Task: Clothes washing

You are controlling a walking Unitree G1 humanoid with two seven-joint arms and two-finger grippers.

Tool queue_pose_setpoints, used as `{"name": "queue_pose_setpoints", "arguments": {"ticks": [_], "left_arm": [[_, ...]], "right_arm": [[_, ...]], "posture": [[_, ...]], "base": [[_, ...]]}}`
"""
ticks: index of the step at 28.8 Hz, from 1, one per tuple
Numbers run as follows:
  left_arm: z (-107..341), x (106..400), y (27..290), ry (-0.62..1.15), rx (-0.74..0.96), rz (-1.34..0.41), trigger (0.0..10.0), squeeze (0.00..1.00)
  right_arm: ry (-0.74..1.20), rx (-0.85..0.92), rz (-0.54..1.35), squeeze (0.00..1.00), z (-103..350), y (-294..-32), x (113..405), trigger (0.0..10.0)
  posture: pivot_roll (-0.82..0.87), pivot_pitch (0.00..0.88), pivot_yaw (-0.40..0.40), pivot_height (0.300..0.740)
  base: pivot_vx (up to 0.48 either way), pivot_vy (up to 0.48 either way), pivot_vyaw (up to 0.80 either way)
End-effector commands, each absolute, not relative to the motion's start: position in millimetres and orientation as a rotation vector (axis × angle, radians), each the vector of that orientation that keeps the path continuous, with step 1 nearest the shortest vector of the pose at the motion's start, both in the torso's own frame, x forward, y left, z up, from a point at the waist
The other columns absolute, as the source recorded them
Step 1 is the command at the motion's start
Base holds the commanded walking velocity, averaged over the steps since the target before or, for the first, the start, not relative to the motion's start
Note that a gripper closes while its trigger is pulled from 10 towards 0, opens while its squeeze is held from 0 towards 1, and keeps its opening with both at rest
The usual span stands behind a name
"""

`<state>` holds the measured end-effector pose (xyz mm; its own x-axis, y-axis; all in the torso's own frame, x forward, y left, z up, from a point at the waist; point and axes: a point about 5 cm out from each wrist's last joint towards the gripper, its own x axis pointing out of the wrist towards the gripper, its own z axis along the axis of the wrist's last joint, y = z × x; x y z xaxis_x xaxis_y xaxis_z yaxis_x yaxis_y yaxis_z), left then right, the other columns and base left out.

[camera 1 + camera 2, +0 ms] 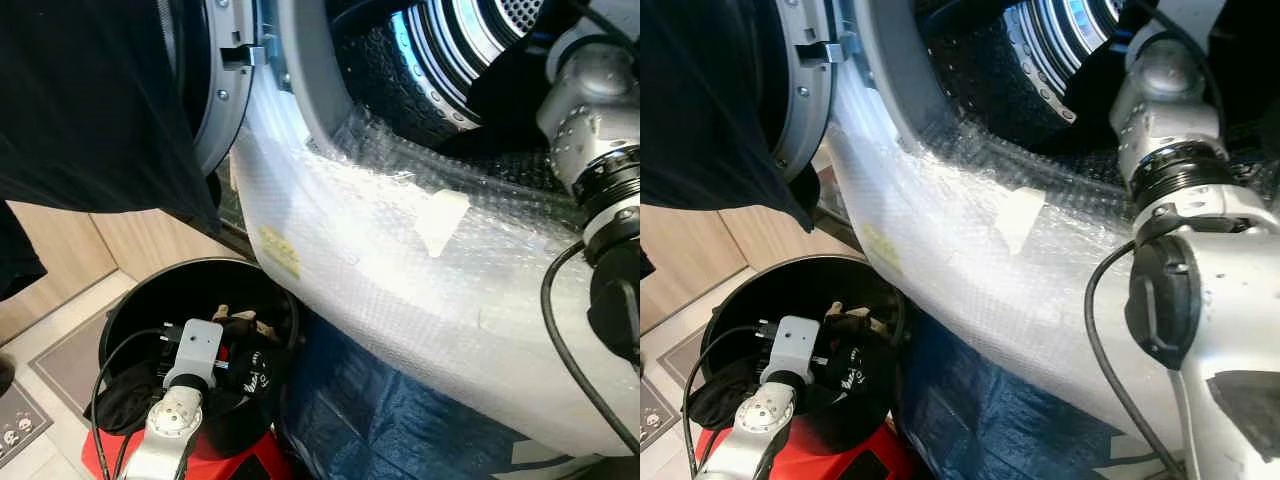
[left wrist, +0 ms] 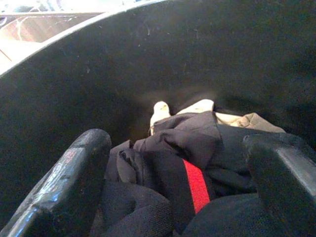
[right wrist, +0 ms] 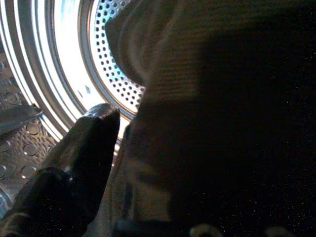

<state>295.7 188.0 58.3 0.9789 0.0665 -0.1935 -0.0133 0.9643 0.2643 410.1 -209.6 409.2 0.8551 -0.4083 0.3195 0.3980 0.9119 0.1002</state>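
Clothes (image 2: 187, 168), dark with a red stripe, lie in the black bin (image 1: 150, 300) below the washer's drum (image 1: 440, 60). Left gripper (image 2: 177, 197) hangs in the bin, jaws wide apart over them. Right gripper (image 3: 123, 163) is inside the drum against dark cloth (image 3: 222, 123), seemingly gripping it.

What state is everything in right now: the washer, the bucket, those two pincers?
Washing machine door: open.
Shiny perforated steel drum: holds a dark garment.
Round black laundry bucket: partly full of dark clothes.
Left pincer: open, inside the bucket.
Right pincer: inside the drum, against the garment.
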Motion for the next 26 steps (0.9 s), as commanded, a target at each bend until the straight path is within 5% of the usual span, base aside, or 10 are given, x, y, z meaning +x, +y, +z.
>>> {"name": "queue_pose_setpoints", "arguments": {"ticks": [1,6,13,15,16,17,21,26], "left_arm": [[53.5,291.2,189.1,0.236,0.275,0.031,10.0,0.0],[55.5,291.7,187.0,0.233,0.265,0.026,10.0,0.0],[60.3,292.8,185.1,0.219,0.263,0.021,10.0,0.0],[59.2,292.3,184.8,0.227,0.262,0.019,10.0,0.0],[58.3,291.8,183.2,0.232,0.268,0.009,10.0,0.0],[57.7,291.4,181.9,0.235,0.27,0.002,10.0,0.0],[58.5,289.5,181.2,0.237,0.268,-0.002,10.0,0.0],[53.3,287.2,179.9,0.265,0.265,-0.017,10.0,0.0]], "right_arm": [[-0.382,0.043,-0.394,1.0,421.8,-203.8,407.7,10.0],[-0.286,0.024,-0.204,1.0,399.9,-177.4,418.8,10.0],[-0.558,0.047,-0.252,1.0,454.1,-174.9,399.6,10.0],[-0.419,0.038,-0.214,1.0,429.0,-170.5,410.5,10.0],[-0.335,0.067,-0.201,0.73,412.0,-169.3,416.2,10.0],[-0.291,0.077,-0.198,0.0,401.7,-168.5,419.0,10.0],[-0.31,0.144,-0.219,0.0,403.1,-168.1,418.3,10.0],[-0.258,0.018,-0.146,0.0,395.0,-153.5,421.7,10.0]], "posture": [[0.11,0.067,-0.034,0.74],[0.11,0.075,-0.026,0.74],[0.11,0.09,-0.021,0.74],[0.1,0.088,-0.023,0.74],[0.11,0.088,-0.025,0.74],[0.11,0.088,-0.025,0.74],[0.11,0.115,-0.015,0.74],[0.09,0.104,-0.012,0.74]], "base": [[0.0,0.0,0.0],[0.0,0.0,0.0],[0.0,0.0,0.0],[0.0,0.0,0.0],[0.0,0.0,0.0],[0.0,0.0,0.0],[0.0,0.0,0.0],[0.0,0.0,0.0]]}}
